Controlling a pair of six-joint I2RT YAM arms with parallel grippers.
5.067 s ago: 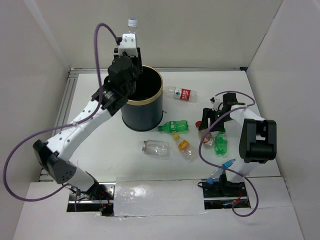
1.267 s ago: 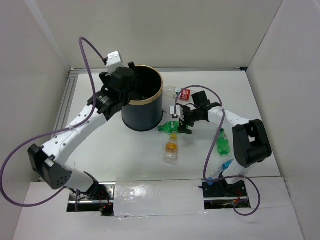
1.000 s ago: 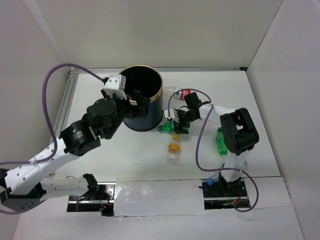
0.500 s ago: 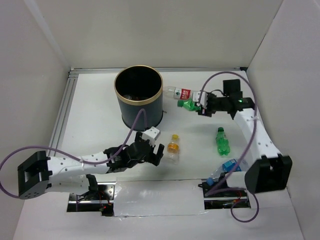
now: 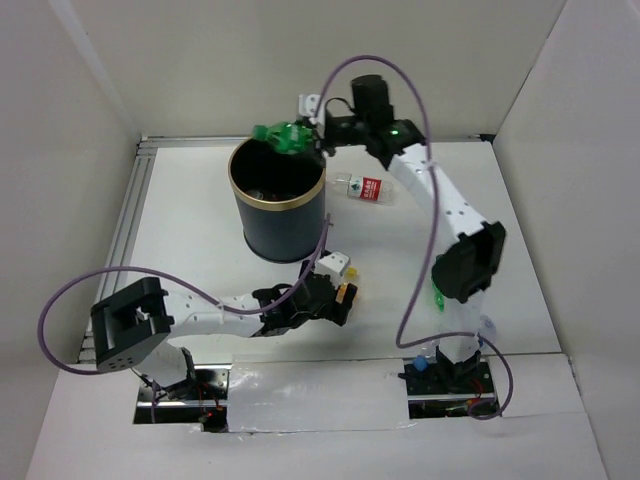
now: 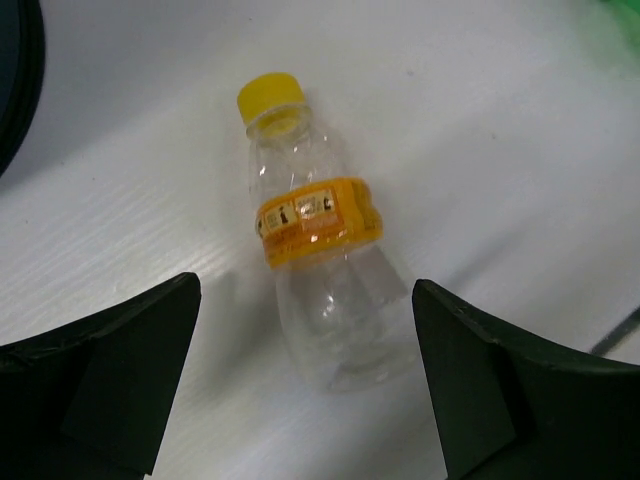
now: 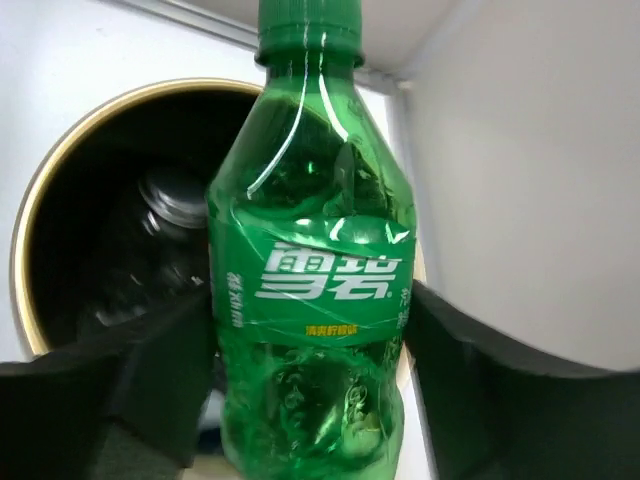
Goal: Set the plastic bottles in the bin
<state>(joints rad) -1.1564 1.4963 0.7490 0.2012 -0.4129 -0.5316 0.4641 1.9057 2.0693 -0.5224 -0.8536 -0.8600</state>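
My right gripper (image 5: 300, 135) (image 7: 310, 300) hangs over the far rim of the bin (image 5: 285, 225), a dark bucket with a gold rim (image 7: 60, 150). Its fingers stand wide apart, open, with a green bottle (image 5: 283, 135) (image 7: 310, 290) nearly level between them, its sides at the pads. A clear bottle (image 7: 165, 205) lies inside the bin. My left gripper (image 5: 338, 297) (image 6: 305, 300) is low over the table, open, straddling a clear bottle with a yellow cap and orange label (image 6: 315, 270). A red-and-white labelled bottle (image 5: 365, 187) lies right of the bin.
A second green bottle (image 5: 438, 298) lies on the table at the right, mostly behind my right arm. White walls close in the table on three sides. A metal rail (image 5: 130, 215) runs along the left edge.
My right arm has carried the green bottle from beside the labelled bottle up over the bin, and its fingers have spread. My left gripper has come down over the yellow-capped bottle.
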